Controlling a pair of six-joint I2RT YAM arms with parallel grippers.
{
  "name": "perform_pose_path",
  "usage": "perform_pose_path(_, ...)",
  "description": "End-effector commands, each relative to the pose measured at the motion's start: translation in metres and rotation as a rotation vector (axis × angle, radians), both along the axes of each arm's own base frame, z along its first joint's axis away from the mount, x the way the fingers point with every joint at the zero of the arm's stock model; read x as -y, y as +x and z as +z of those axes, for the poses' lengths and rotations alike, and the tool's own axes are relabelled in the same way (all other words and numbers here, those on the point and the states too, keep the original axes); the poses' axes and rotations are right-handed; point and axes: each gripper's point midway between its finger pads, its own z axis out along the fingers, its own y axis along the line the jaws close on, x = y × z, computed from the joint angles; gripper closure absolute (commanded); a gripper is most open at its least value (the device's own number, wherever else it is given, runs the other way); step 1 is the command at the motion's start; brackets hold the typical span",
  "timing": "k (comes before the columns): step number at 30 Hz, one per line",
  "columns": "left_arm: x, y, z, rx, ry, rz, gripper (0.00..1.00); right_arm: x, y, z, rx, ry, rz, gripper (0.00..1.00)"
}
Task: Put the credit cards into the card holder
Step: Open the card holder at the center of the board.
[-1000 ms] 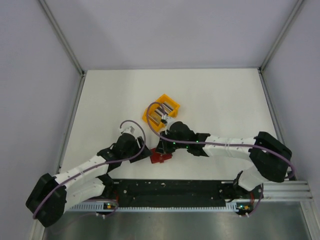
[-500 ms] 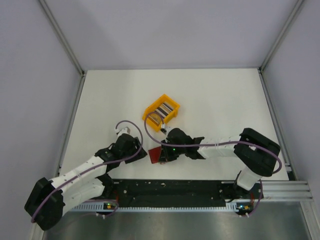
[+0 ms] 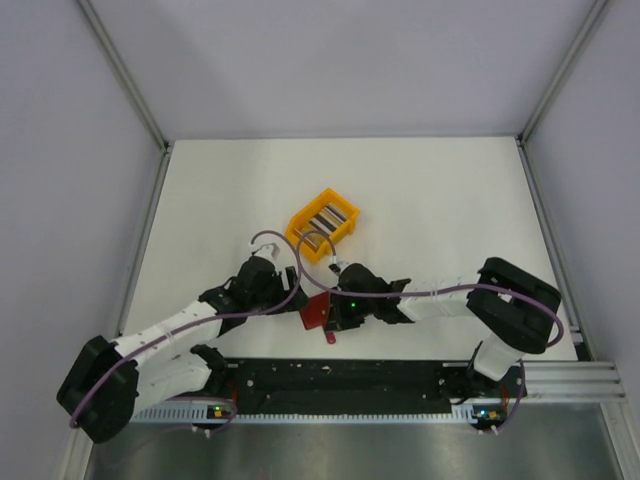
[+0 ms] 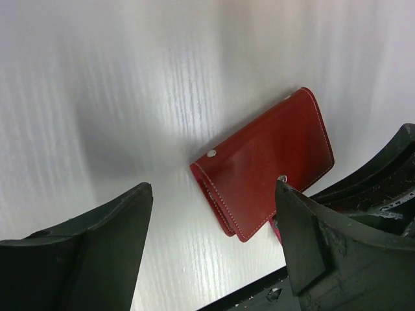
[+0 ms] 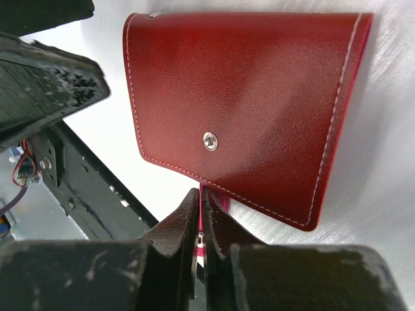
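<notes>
The dark red card holder lies closed on the white table, near the front edge. My right gripper is shut on its thin snap tab, which sticks out under the flap. My left gripper is open, with nothing between its fingers. It hovers just left of the card holder, and its right finger is by the holder's near corner. The credit cards stand on edge in the yellow bin, away from both grippers.
The yellow plastic bin sits just behind the two grippers. The black base rail runs along the near table edge, close under the card holder. Grey walls enclose the table on three sides.
My left gripper has opened wider. My right gripper has come down and shut on the holder's tab.
</notes>
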Motion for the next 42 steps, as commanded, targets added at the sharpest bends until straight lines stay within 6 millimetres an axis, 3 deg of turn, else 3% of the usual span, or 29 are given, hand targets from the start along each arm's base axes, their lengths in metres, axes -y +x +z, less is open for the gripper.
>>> perform_pose_path(1,0.028,0.022,0.017,0.086,-0.046,-0.114,0.20,0.015,0.018,-0.008,0.057,-0.114,-0.109,0.95)
perform_pose_path(10,0.045,0.022,0.008,0.103,-0.109,-0.186,0.17,0.043,0.016,-0.018,0.075,-0.195,-0.146,0.93)
perform_pose_path(15,0.055,0.009,0.002,0.087,-0.187,-0.242,0.20,0.054,0.031,-0.015,0.138,-0.249,-0.192,0.91)
perform_pose_path(24,0.056,-0.021,-0.002,0.032,-0.282,-0.274,0.27,0.060,0.052,-0.009,0.194,-0.260,-0.195,0.89)
perform_pose_path(28,0.048,-0.021,-0.004,0.026,-0.266,-0.223,0.28,0.064,0.059,-0.003,0.216,-0.254,-0.172,0.87)
perform_pose_path(30,0.041,-0.015,-0.002,0.051,-0.229,-0.185,0.27,0.064,0.059,0.008,0.236,-0.221,-0.143,0.85)
perform_pose_path(34,0.029,-0.001,0.011,0.093,-0.147,-0.132,0.23,0.061,0.068,0.048,0.288,-0.120,-0.138,0.66)
perform_pose_path(36,0.027,0.006,0.023,0.116,-0.124,-0.117,0.22,0.060,0.081,0.074,0.325,-0.076,-0.169,0.53)
perform_pose_path(38,0.028,0.011,0.033,0.134,-0.115,-0.112,0.22,0.059,0.098,0.101,0.371,-0.043,-0.201,0.45)
perform_pose_path(42,0.031,0.018,0.051,0.152,-0.122,-0.104,0.22,0.070,0.146,0.137,0.447,-0.090,-0.352,0.41)
